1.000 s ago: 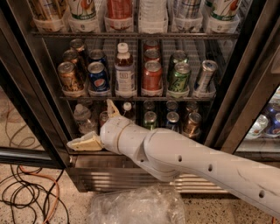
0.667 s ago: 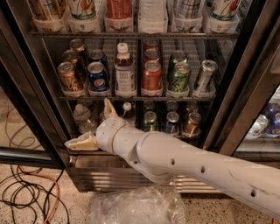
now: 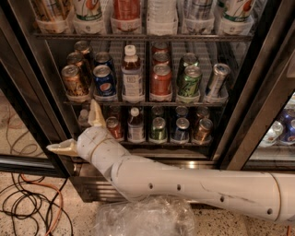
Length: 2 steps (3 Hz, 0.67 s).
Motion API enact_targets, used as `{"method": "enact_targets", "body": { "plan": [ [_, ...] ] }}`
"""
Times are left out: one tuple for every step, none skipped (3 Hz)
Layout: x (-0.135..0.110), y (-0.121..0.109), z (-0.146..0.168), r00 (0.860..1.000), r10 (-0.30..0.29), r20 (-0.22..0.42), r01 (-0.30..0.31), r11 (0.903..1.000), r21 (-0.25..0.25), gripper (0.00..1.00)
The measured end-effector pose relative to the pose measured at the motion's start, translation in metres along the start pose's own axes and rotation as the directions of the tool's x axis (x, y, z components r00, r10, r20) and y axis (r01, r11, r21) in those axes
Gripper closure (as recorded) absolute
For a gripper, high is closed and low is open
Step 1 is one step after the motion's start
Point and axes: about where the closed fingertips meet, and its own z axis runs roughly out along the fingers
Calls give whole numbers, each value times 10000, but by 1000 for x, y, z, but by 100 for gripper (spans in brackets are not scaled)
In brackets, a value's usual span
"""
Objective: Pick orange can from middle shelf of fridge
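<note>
Gripper [image 3: 79, 131], jaws spread, below coppery orange can [image 3: 75, 81] on wire middle shelf [image 3: 138, 103].

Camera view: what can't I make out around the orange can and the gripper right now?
- Rear cans behind the orange can on the middle shelf: mostly hidden by it.
- Item behind the gripper, open below that shelf: covered by its upper finger.
- Top-shelf containers: cut off by the upper edge.

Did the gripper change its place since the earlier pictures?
Yes. Judged against the orange can, which kept its place, the open gripper has shifted left and slightly up. It is now closer to the can, below it and a little to its right.
</note>
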Motion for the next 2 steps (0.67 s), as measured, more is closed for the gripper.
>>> {"method": "enact_targets", "body": {
  "plan": [
    [2, -13, -2, 9999, -14, -146, 19, 9994, 351, 0],
    [-2, 20, 11, 9978, 460, 469, -465, 9989, 103, 0]
  ]
}}
